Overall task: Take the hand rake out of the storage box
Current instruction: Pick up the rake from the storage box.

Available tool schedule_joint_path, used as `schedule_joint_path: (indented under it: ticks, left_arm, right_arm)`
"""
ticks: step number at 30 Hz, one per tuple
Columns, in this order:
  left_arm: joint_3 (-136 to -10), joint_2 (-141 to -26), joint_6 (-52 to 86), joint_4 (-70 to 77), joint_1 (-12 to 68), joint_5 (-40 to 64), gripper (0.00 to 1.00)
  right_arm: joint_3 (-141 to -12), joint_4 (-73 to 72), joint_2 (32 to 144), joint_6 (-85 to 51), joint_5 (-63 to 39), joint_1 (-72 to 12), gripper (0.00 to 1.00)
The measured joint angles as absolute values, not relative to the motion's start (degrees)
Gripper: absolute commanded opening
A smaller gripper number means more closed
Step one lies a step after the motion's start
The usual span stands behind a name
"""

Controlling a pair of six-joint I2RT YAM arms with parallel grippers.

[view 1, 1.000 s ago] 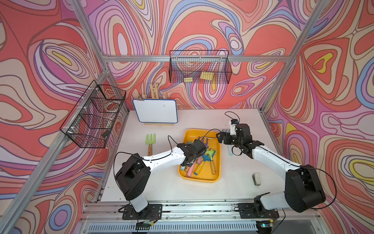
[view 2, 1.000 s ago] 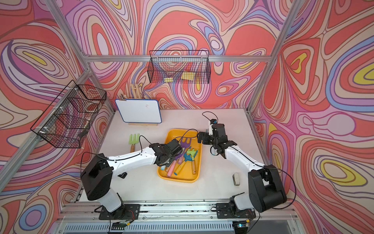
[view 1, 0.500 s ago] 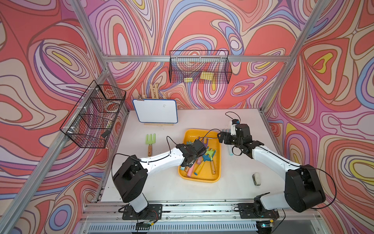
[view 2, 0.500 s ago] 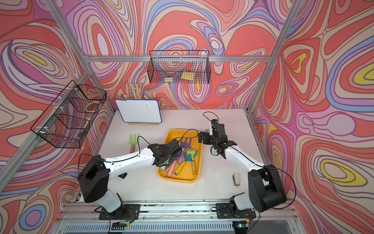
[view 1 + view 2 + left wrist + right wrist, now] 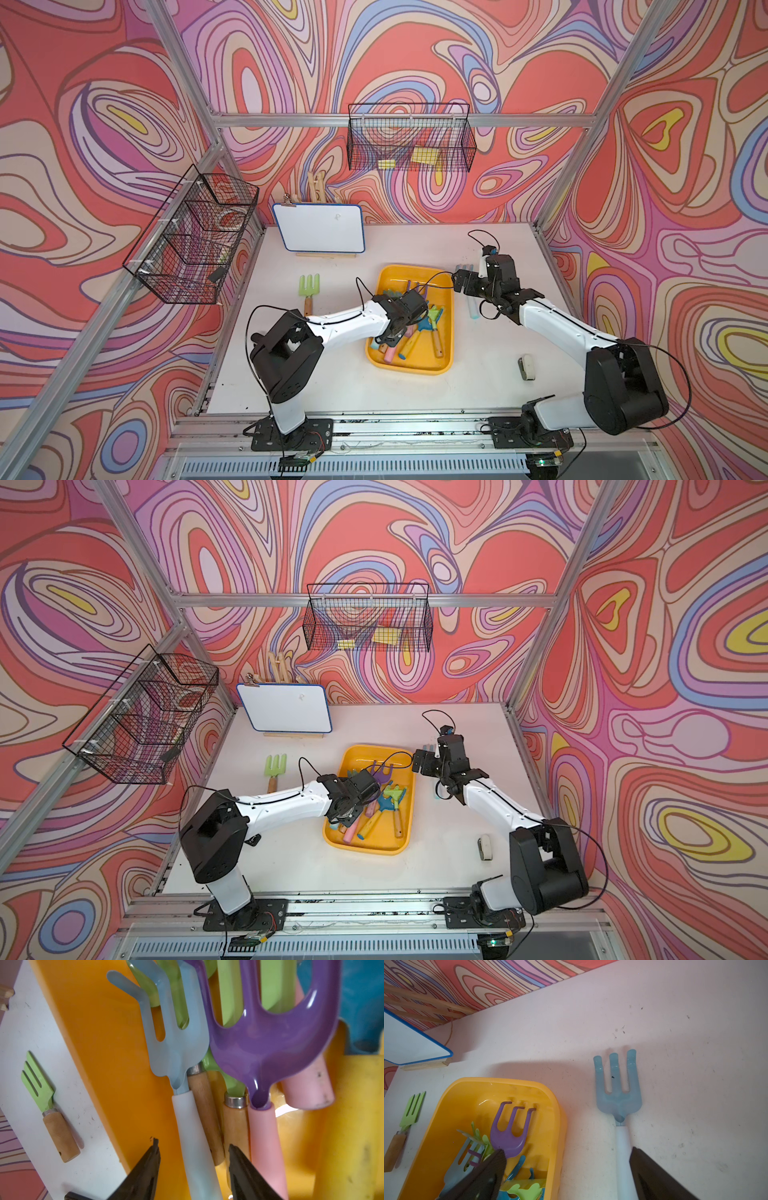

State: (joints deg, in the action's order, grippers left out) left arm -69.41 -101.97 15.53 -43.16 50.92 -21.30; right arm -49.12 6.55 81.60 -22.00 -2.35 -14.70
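Observation:
The yellow-orange storage box (image 5: 415,272) (image 5: 365,754) lies mid-table and holds several hand rakes. Among them are a purple one (image 5: 270,1043) (image 5: 508,1132) and a light-blue one with a white handle (image 5: 193,1126). My left gripper (image 5: 193,1147) is low inside the box and open. Its fingers straddle that white handle and a wooden handle beside it, with gaps showing. My right gripper (image 5: 568,1155) is wide open just right of the box and holds nothing. A second light-blue rake (image 5: 616,1088) (image 5: 471,307) lies on the table next to one of its fingers.
A green rake with a wooden handle (image 5: 309,286) (image 5: 37,1084) lies on the table left of the box. A whiteboard (image 5: 320,226) stands at the back. Black wire baskets hang on the back wall (image 5: 409,141) and the left wall (image 5: 191,237). A small white object (image 5: 527,366) sits near the right arm.
The left arm has shifted slightly over the box. The right arm has shifted slightly to the right, and the rakes on the table have not visibly moved.

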Motion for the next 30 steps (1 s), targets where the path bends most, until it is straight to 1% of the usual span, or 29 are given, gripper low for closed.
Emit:
schedule_joint_path:
  ticks: [2, 3, 8, 9, 11, 14, 15, 16, 17, 18, 19, 21, 27, 30]
  left_arm:
    - [-70.02, -103.35, 15.59, -43.62, 50.92, -20.86, 0.61]
    - [-70.43, -103.98, 15.73, -43.92, 50.92, -20.75, 0.59]
    - [-71.83, -106.32, 16.01, -44.53, 50.98, -19.16, 0.46]
    - [-71.9, -106.59, 16.08, -44.6, 50.98, -18.94, 0.42]
    - [-71.94, -106.74, 16.14, -44.69, 51.0, -18.48, 0.39]
    - [-71.96, -106.72, 16.16, -44.8, 51.05, -18.24, 0.29]
    - [-72.01, -106.72, 16.29, -44.84, 51.05, -18.28, 0.21]
    - [-72.01, -106.67, 16.34, -44.84, 51.03, -18.37, 0.18]
    - [-72.05, -106.63, 16.34, -44.86, 51.05, -18.44, 0.16]
    - [-72.05, -106.61, 16.29, -44.91, 51.05, -18.55, 0.1]
    - [-72.05, -106.59, 16.29, -44.93, 51.05, -18.65, 0.08]
    - [-72.05, -106.41, 16.25, -45.04, 51.05, -18.85, 0.09]
    - [-71.13, -105.38, 16.32, -44.99, 51.03, -19.62, 0.17]
    - [-70.54, -104.16, 16.34, -44.99, 51.03, -20.18, 0.17]
  right_arm:
    - [-49.08, 6.63, 81.6, -22.02, -2.37, -14.7, 0.98]
    - [-49.06, 6.63, 81.6, -22.02, -2.37, -14.7, 0.98]
    - [-49.04, 6.66, 81.6, -22.04, -2.46, -14.7, 0.98]
    - [-49.01, 6.63, 81.58, -22.04, -2.5, -14.7, 0.98]
    - [-48.9, 6.63, 81.58, -22.04, -2.57, -14.7, 0.98]
    - [-48.75, 6.68, 81.58, -22.04, -2.61, -14.7, 0.98]
    - [-48.75, 6.68, 81.58, -22.04, -2.63, -14.7, 0.98]
    - [-48.75, 6.66, 81.56, -22.04, -2.68, -14.7, 0.98]
    - [-48.75, 6.66, 81.54, -22.04, -2.76, -14.7, 0.98]
    - [-48.75, 6.66, 81.54, -22.04, -2.79, -14.7, 0.98]
    - [-48.75, 6.66, 81.54, -22.04, -2.81, -14.7, 0.98]
    - [-48.73, 6.66, 81.54, -22.04, -2.83, -14.7, 0.98]
    - [-48.73, 6.63, 81.54, -22.04, -2.92, -14.68, 0.98]
    - [-48.73, 6.63, 81.54, -22.06, -3.01, -14.68, 0.98]
